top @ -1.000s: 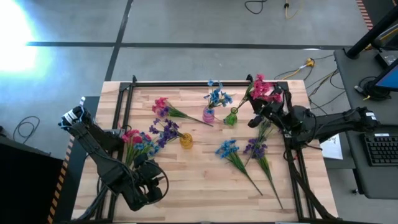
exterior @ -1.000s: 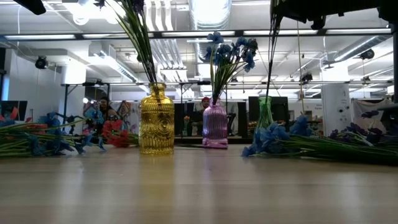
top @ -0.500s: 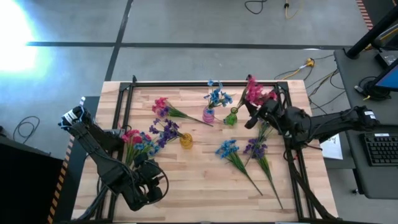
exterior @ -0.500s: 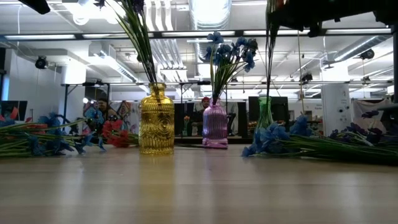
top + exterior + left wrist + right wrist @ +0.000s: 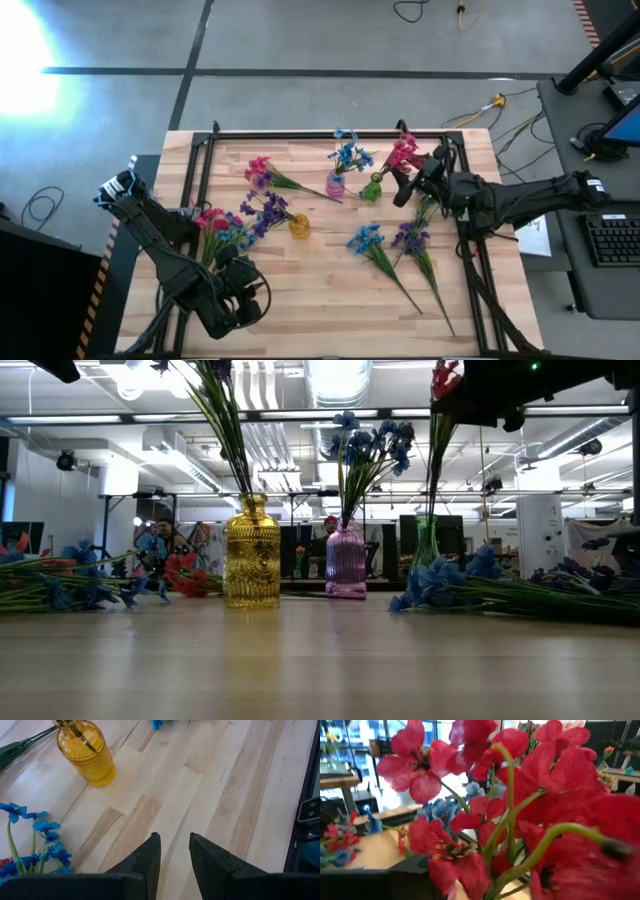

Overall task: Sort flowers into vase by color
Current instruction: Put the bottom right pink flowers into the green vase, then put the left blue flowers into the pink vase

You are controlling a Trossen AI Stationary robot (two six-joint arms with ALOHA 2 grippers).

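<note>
High view: three vases are standing mid-table: yellow vase (image 5: 299, 226), pink vase (image 5: 335, 185), green vase (image 5: 371, 189). Right gripper (image 5: 405, 187) is clamping a red sprig (image 5: 404, 154) just beside the green vase.

Low view: blue blooms (image 5: 372, 440) are sitting in the pink vase.

Left wrist: left gripper (image 5: 174, 851) is hanging narrowly parted, empty.

Right wrist: red petals, green stems are filling the frame.

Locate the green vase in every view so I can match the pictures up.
High view: the green vase stands at the table's far middle, right of the pink vase, with the right gripper beside it.
Low view: right of centre, red flowers' stems rising from it.
Left wrist view: not in it.
Right wrist view: not visible; red blooms fill it.
Shared landmark: the yellow vase.
</note>
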